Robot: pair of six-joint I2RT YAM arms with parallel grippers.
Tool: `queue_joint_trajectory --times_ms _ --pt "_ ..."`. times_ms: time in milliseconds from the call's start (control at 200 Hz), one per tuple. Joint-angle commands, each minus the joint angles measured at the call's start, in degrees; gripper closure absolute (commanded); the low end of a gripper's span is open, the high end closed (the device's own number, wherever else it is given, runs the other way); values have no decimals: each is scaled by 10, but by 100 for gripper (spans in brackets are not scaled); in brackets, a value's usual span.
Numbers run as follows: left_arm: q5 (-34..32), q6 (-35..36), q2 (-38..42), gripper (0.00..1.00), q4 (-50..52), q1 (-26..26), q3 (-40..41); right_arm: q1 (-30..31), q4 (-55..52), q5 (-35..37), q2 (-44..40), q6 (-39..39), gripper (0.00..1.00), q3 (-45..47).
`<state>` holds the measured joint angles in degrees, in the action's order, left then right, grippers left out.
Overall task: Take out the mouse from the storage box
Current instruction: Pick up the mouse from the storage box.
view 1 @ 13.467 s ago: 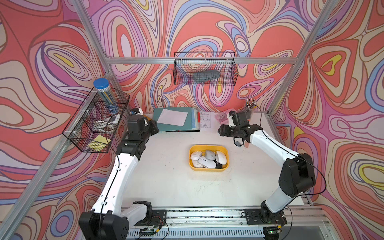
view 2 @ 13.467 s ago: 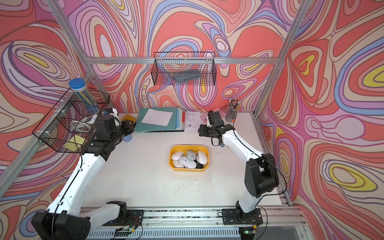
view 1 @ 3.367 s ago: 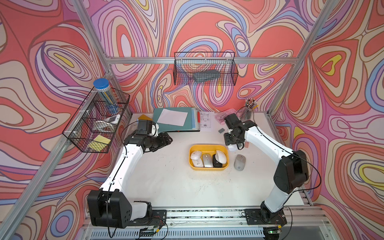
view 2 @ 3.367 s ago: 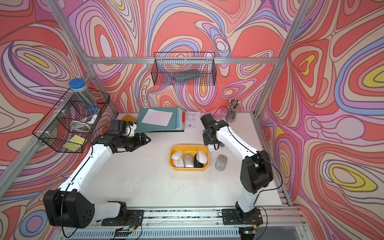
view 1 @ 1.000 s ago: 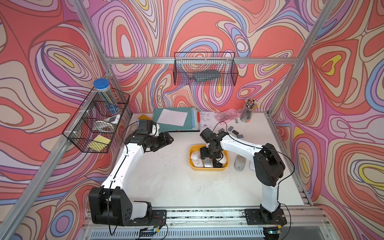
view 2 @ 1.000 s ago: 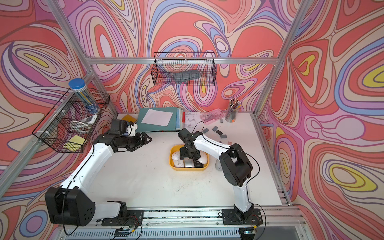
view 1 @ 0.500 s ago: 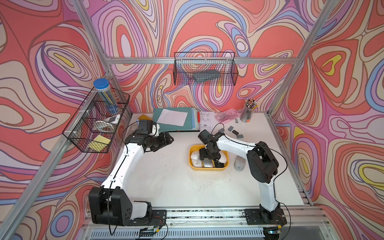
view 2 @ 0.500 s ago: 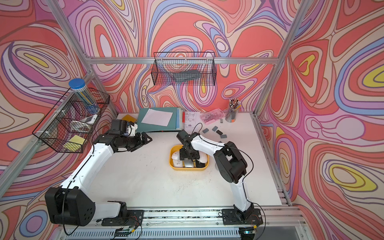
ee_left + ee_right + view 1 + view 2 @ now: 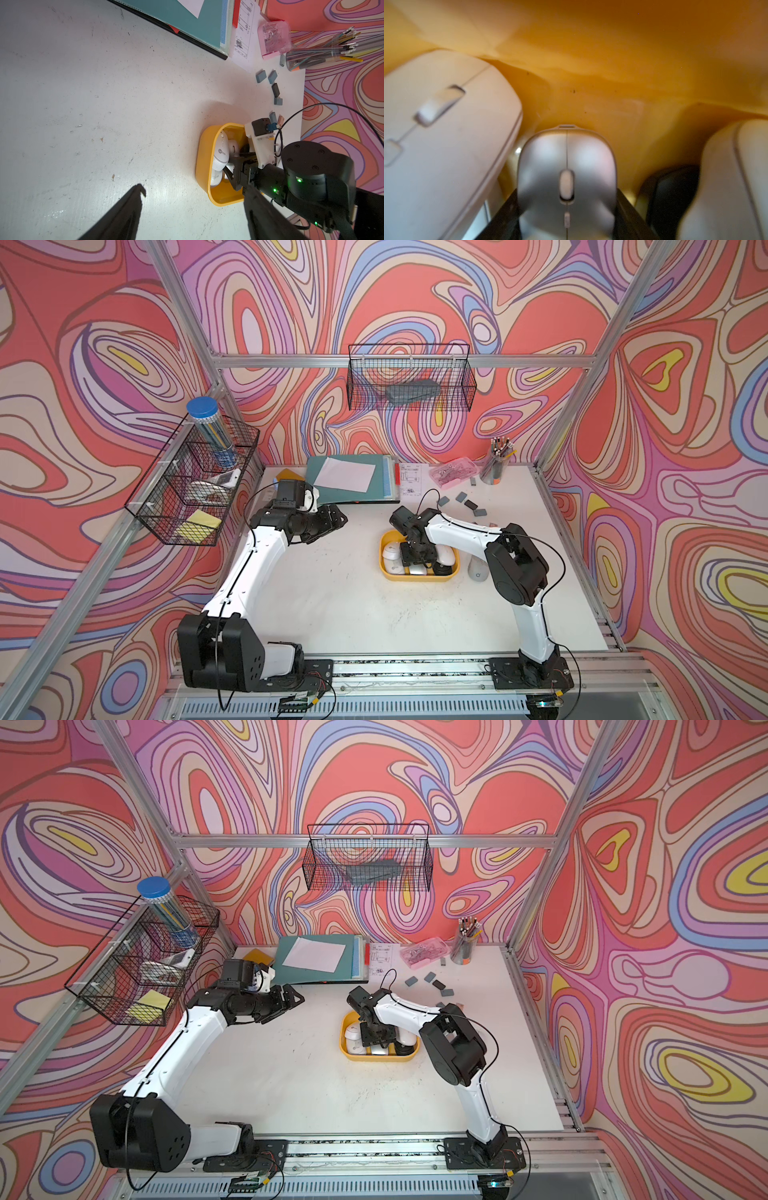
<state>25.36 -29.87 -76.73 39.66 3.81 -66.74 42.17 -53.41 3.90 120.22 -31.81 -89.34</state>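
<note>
Right hand (image 9: 566, 193) newly closed on mouse (image 9: 566, 158), scuffed tabletop (image 9: 332, 605)

The right arm (image 9: 461, 526) reaches left from its near-right base. The right gripper (image 9: 417, 561) points straight down, jaws clamped on a silver mouse (image 9: 566, 166). The left arm (image 9: 253, 560) stretches toward the far side. The left gripper (image 9: 334, 517) points steeply down, tilted somewhat right, jaws apart, empty.

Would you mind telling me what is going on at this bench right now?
The right gripper is down inside the yellow storage box, shut on a silver mouse not yet lifted out. White mice lie beside it, and a grey mouse lies on the table next to the box. The left gripper hovers open and empty over the table.
</note>
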Motion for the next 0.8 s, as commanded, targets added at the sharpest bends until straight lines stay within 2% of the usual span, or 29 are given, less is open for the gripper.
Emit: queue_joint_trajectory --times_ms 0,55,255,511,631,796 --pt "4 1 -1 19 -4 -2 6 6 -14 14 -8 1 48 -3" --pt "4 1 -1 19 -5 -1 6 6 -13 25 -26 0 51 -6" --pt "3 1 1 19 -6 -1 6 6 -24 54 -83 4 50 -50" --pt "3 1 1 19 -4 -1 5 6 -64 66 -86 23 50 -117" --pt "3 1 1 19 -4 -2 4 13 -61 28 -103 22 50 -114" --pt "1 2 4 19 -3 -2 4 29 -76 29 -149 2 50 -73"
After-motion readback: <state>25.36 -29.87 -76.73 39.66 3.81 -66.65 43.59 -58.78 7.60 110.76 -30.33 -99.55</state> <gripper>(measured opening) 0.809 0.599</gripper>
